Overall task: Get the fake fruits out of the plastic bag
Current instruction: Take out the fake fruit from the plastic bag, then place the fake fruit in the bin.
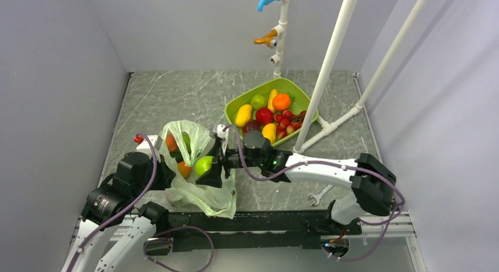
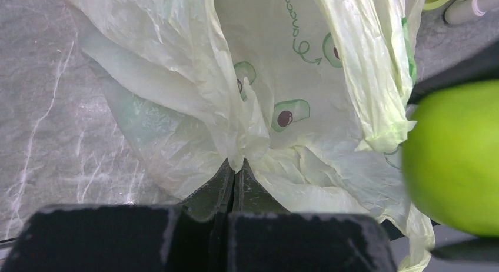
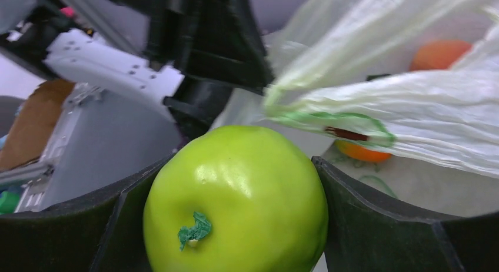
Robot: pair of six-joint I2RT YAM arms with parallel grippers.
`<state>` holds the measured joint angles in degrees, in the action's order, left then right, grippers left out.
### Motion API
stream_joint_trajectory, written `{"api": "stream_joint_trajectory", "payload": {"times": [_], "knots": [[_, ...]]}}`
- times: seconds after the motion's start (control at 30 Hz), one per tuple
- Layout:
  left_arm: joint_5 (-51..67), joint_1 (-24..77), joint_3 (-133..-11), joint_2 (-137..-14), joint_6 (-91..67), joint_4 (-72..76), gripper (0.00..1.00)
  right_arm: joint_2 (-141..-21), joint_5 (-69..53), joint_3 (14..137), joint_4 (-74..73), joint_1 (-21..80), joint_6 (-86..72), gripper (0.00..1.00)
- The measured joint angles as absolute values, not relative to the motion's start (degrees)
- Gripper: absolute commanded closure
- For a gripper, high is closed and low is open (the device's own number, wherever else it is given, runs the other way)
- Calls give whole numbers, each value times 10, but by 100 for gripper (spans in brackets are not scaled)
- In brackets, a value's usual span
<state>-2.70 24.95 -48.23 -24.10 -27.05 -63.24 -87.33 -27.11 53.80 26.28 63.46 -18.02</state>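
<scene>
Right gripper [image 1: 208, 172], closest to the lens, is clamped on a round glossy green plastic fruit [image 3: 235, 201] at the edge of the thin translucent pale-green plastic bag [image 1: 197, 195]. Left gripper [image 2: 234, 181] is pinched together on a bag fold. Orange fruits [image 1: 171, 143] lie inside the bag.

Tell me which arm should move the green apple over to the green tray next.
Right, probably. The right gripper clamps the green apple at the plastic bag mouth, on the side nearer the green tray. The left gripper is shut on a fold of the bag, holding it.
</scene>
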Motion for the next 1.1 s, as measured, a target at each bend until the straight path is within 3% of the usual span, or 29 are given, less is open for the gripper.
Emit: {"api": "stream_joint_trajectory", "payload": {"times": [0.13,0.27,0.5,0.63,0.97,1.03,1.1], "knots": [[-27,249,-482,-241,-271,-632,100,-816,-286,518,252,636,-182,100],[-28,249,-482,-240,-271,-632,100,-757,-219,510,193,636,-167,100],[-28,249,-482,-238,-271,-632,100,-723,88,511,83,631,-141,100],[-28,249,-482,-234,-271,-632,100,-759,223,525,9,606,-151,100],[-28,249,-482,-225,-271,-632,100,-903,307,623,-96,530,-186,100],[-28,249,-482,-225,-271,-632,100,-937,321,657,-113,519,-187,97],[-28,249,-482,-225,-272,-632,100,-961,335,679,-128,513,-186,86]]}}
